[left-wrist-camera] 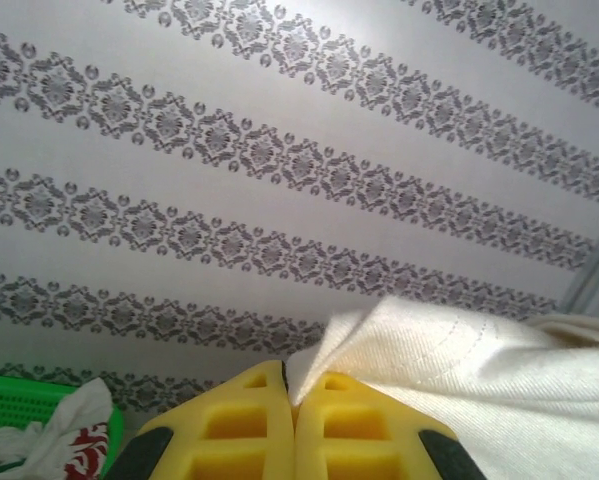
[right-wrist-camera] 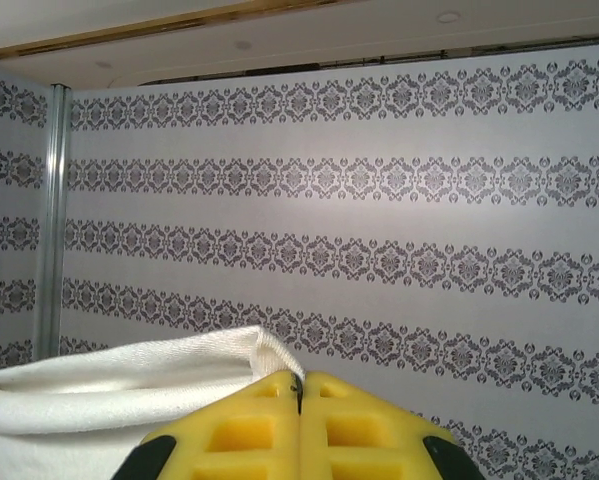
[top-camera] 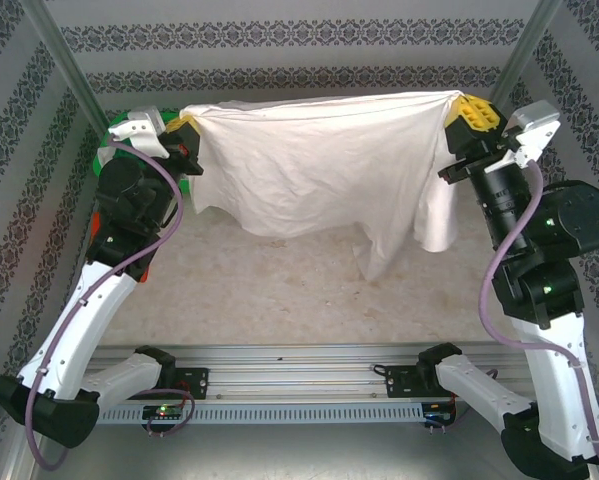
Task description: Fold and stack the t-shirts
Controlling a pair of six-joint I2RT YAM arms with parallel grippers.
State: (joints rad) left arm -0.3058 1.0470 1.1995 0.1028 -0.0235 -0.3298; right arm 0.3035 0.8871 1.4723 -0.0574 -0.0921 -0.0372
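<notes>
At the near edge, the two arm bases sit on a metal rail [top-camera: 309,365], and both arms rise and reach away over the bare table [top-camera: 309,290].

Above the far half of the table, the cream-white t-shirt [top-camera: 309,165] is stretched out wide in the air between the two grippers, its top edge running almost level from one to the other. The cloth hangs in loose folds, with the longest flap right of centre. From above it is hard to say whether that flap touches the table.

The left gripper [top-camera: 184,125] holds the shirt's left top corner. In the left wrist view, its yellow jaws are pressed together [left-wrist-camera: 292,385] with the edge of the cream-white t-shirt [left-wrist-camera: 459,370] pinched between them, and a stitched seam runs across the cloth just to the right.

The right gripper [top-camera: 466,110] holds the opposite corner. In the right wrist view, its jaws are likewise closed [right-wrist-camera: 299,385] on a rolled hem of the shirt [right-wrist-camera: 109,385], which trails off to the left.

Behind the left arm stands a green mesh basket [left-wrist-camera: 19,405] holding a crumpled cloth [left-wrist-camera: 74,440], white with a red print. Farthest back is grey patterned wallpaper [top-camera: 299,40], with a metal post [right-wrist-camera: 49,220] in the corner.
</notes>
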